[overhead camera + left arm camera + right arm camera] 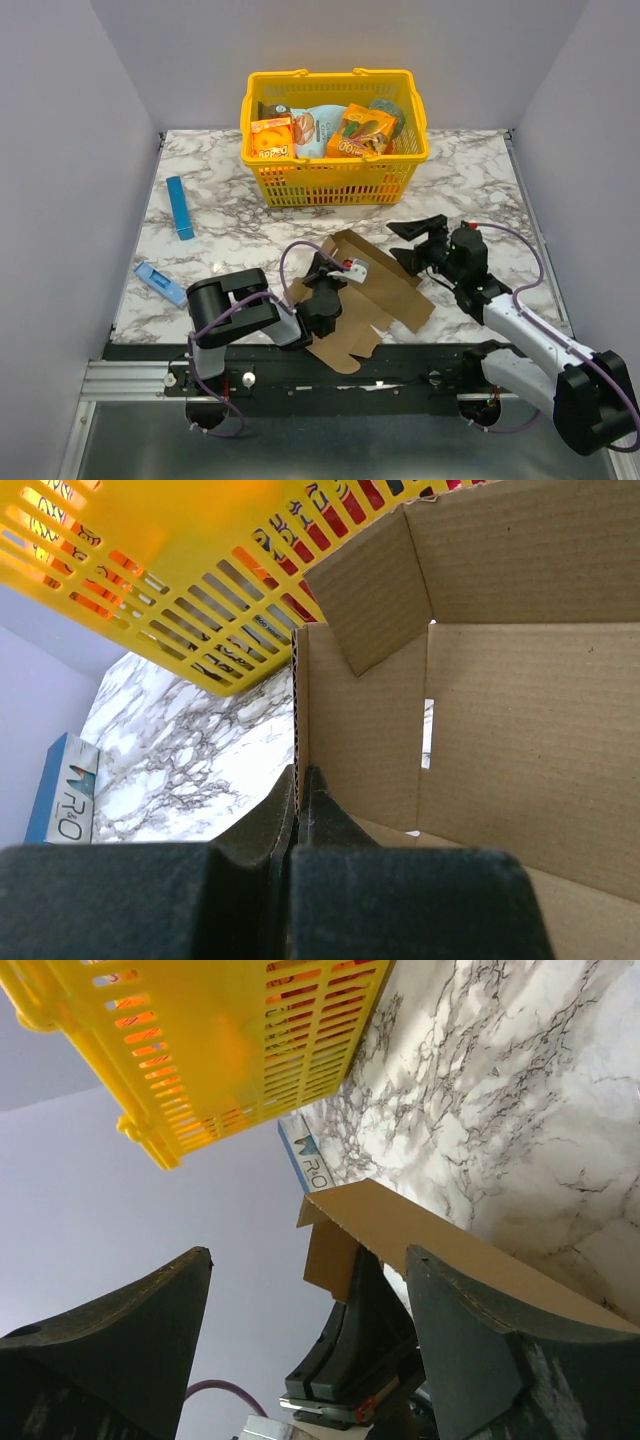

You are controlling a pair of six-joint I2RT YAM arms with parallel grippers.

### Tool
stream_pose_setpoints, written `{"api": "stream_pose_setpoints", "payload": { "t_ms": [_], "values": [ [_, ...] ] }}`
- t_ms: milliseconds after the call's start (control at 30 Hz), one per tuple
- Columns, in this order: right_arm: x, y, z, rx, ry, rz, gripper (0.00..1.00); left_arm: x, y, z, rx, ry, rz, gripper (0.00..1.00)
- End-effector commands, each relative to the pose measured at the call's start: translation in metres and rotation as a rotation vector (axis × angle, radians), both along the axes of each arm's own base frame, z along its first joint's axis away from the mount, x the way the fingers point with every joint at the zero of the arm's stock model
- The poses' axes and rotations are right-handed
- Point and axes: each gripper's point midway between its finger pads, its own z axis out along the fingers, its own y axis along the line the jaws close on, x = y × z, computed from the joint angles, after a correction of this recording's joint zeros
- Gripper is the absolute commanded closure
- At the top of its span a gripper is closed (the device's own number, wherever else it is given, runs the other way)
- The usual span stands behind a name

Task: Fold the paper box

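Yellow basket (330, 185) walled off the desk (480, 180) at 12 o'clock. Paper box (375, 285) sprawled from centre to 6. Slim blue box (180, 207) lay at 10. A bare marble lane ran between basket and paper box. The 2 to 3 o'clock side was open.

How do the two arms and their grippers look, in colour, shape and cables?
Both arms have blocky black joints. The right arm has a white forearm link; the left arm is mostly black. A thin purple cable loops along each. The left gripper and right gripper are black, with broad, tapering matte fingers.
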Motion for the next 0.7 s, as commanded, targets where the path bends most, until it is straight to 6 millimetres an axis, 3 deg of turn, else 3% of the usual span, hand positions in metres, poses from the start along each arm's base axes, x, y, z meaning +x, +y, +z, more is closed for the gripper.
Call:
{"api": "stream_pose_setpoints", "payload": {
  "t_ms": [0, 167, 467, 667],
  "values": [
    [-0.001, -0.012, 0.014, -0.049, -0.053, -0.055, 0.14, 0.008, -0.005, 0.052, -0.345, -0.144, 0.043, 1.0],
    [-0.003, -0.021, 0.034, -0.061, -0.109, -0.089, 0.14, 0.03, -0.003, 0.064, -0.341, -0.177, 0.085, 1.0],
    [0.001, 0.0, 0.058, 0.026, -0.083, -0.008, 0.14, 0.065, -0.024, 0.106, -0.371, -0.257, 0.092, 1.0],
    [0.019, 0.001, 0.044, 0.031, -0.013, -0.052, 0.12, 0.07, -0.034, 0.12, -0.405, -0.284, 0.074, 1.0]
  ]
}}
